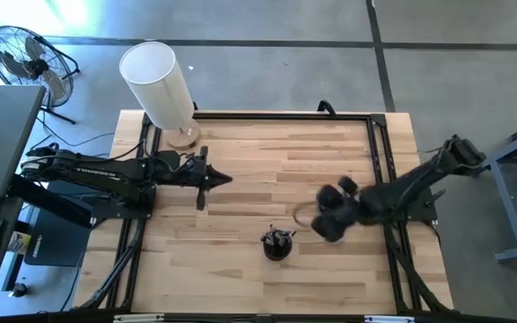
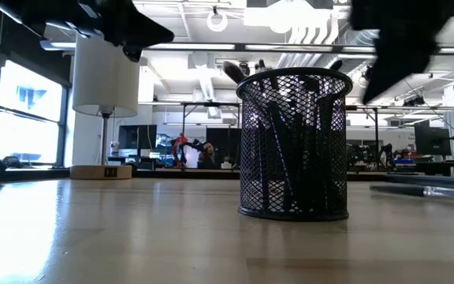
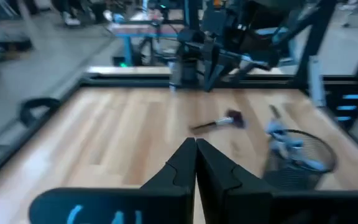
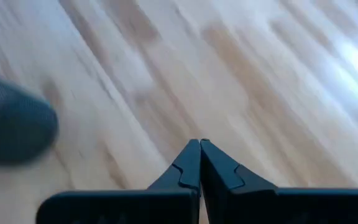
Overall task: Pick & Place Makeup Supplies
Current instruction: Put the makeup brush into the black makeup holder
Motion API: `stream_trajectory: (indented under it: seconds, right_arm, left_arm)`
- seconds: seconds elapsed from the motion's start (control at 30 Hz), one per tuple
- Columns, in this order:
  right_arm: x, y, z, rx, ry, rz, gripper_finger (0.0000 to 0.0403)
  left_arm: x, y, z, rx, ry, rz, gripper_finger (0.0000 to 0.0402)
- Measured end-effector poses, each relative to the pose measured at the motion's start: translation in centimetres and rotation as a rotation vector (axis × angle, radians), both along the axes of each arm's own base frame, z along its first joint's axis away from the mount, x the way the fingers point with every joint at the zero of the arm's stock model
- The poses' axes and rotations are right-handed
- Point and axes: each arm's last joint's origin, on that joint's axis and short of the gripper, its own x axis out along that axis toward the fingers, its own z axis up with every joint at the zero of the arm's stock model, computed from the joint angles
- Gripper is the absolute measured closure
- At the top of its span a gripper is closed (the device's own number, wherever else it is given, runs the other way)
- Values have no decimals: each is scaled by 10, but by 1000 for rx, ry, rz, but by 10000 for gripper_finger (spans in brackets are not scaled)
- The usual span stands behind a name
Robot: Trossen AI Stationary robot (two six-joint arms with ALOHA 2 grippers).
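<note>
Mesh cup [image 2: 294,146]: black wire, round, upright near the front edge of the worktop [image 1: 240,170]; several makeup brushes [image 2: 290,158] stand inside it, heads and handle ends poking above the rim. Judged light and easy to tip if nudged.

Loose brush [image 3: 219,122]: one brush with a reddish fluffy head lies flat on the wood, just beyond the cup, near the right arm. Probably light, stiff in the handle, soft at the head and apt to roll; best taken at mid-handle, clear of the bristles.

Right tool [image 4: 201,144]: fingers pressed together, nothing between them, hanging above bare wood just to the cup's right.

Left tool [image 3: 196,144]: fingers together, empty, moving over the worktop's left side, well apart from the cup.

Worktop: pale butcher-block planks, smooth, black frame round the edges.

White cylinder [image 1: 157,81]: tall, on a wooden base at the back left corner.

Floor fan [image 1: 27,56]: on grey concrete beyond the left rear; open workshop with benches behind.
</note>
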Motion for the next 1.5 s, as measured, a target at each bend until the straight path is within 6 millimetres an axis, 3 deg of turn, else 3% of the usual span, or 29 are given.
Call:
stream_trajectory:
  seconds: [0.23,0.43,0.7,0.93,1.1,1.3,1.5]
  right_arm:
    - [17,-36,9,142,-15,19,402]
    - [5,-40,2,383,75,-218,402]
    - [-8,-20,-3,455,186,-331,403]
    - [8,23,-17,409,382,-366,403]
    - [18,33,-32,299,487,-414,397]
    - [27,30,-46,333,441,-424,349]
    - [23,23,-67,377,443,-434,281]
  left_arm:
    - [0,2,1,54,-4,75,342]
    - [0,2,-1,57,14,75,313]
    - [-2,4,-7,66,75,115,309]
    - [-2,7,-7,86,85,218,309]
    - [-3,8,-8,100,90,249,309]
    - [0,8,-11,148,118,244,309]
    - [2,8,-14,151,137,243,309]
